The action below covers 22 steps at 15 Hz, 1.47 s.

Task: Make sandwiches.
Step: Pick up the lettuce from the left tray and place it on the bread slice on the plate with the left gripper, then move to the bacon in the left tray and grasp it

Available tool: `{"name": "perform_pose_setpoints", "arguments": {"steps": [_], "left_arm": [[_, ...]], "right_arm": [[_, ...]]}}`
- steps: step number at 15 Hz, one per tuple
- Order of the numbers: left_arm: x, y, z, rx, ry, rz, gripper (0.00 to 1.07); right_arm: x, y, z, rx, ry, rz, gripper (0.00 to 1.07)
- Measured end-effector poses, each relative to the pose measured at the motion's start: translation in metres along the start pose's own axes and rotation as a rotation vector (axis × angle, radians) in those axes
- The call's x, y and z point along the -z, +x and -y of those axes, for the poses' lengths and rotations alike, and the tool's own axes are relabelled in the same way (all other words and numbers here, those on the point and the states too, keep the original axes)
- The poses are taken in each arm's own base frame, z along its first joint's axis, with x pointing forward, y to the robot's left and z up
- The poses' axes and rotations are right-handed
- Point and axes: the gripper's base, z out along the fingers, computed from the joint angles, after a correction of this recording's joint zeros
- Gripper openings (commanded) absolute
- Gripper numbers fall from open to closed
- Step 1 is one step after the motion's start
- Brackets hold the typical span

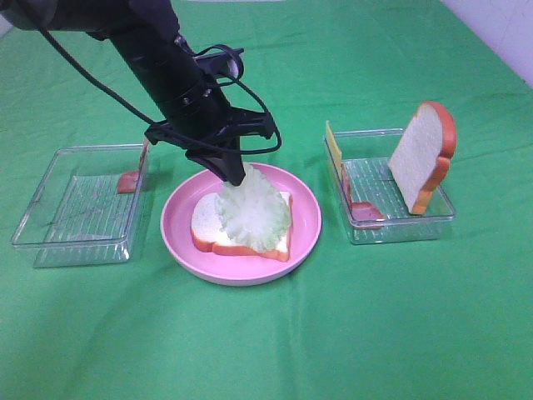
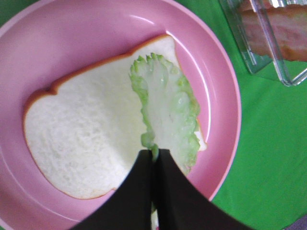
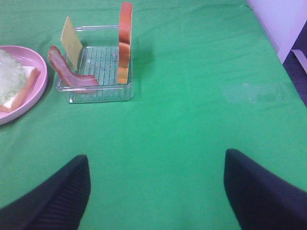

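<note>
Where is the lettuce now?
Exterior high view, centre: the lettuce lies on the bread slice on the pink plate, its top edge pinched by the left gripper.

plate (image 1: 310,218) pink | lettuce (image 1: 254,212) pale green | bread (image 1: 205,227) white, orange crust | cloth (image 1: 350,333) green

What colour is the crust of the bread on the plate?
Orange-brown crust, clearest in left wrist view.

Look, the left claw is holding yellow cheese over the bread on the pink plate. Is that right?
Not quite. The left claw holds pale green lettuce, not yellow cheese, over the bread on the pink plate. The left wrist view shows it clearly.
</note>
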Motion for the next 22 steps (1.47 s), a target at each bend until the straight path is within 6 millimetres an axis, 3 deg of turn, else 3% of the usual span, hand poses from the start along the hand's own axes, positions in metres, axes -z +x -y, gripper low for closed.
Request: {"name": "perform_pose_setpoints", "arguments": {"steps": [4, 5, 8, 12, 14, 16, 18, 22], "left_arm": [[0.000, 0.001, -0.001, 0.012, -0.010, -0.009, 0.00], [0.000, 0.001, -0.001, 0.011, -0.012, -0.011, 0.05], [0.000, 0.001, -0.001, 0.034, -0.013, -0.011, 0.42], [0.002, 0.001, -0.001, 0.067, -0.018, -0.019, 0.75], [0.013, -0.005, 0.003, 0.050, -0.032, -0.019, 0.77], [0.044, -0.022, 0.010, 0.048, -0.099, 0.028, 0.77], [0.063, -0.029, 0.010, 0.085, -0.164, 0.054, 0.77], [0.090, -0.042, -0.013, 0.179, -0.256, 0.147, 0.76]], "right_arm": [[0.000, 0.000, 0.000, 0.000, 0.000, 0.000, 0.73], [0.000, 0.000, 0.000, 0.000, 0.000, 0.000, 0.73], [0.000, 0.000, 0.000, 0.000, 0.000, 0.000, 0.73], [0.000, 0.000, 0.000, 0.000, 0.000, 0.000, 0.73], [0.000, 0.000, 0.000, 0.000, 0.000, 0.000, 0.73], [0.000, 0.000, 0.000, 0.000, 0.000, 0.000, 0.73], [0.000, 0.000, 0.000, 0.000, 0.000, 0.000, 0.73], [0.000, 0.000, 0.000, 0.000, 0.000, 0.000, 0.73]]}}
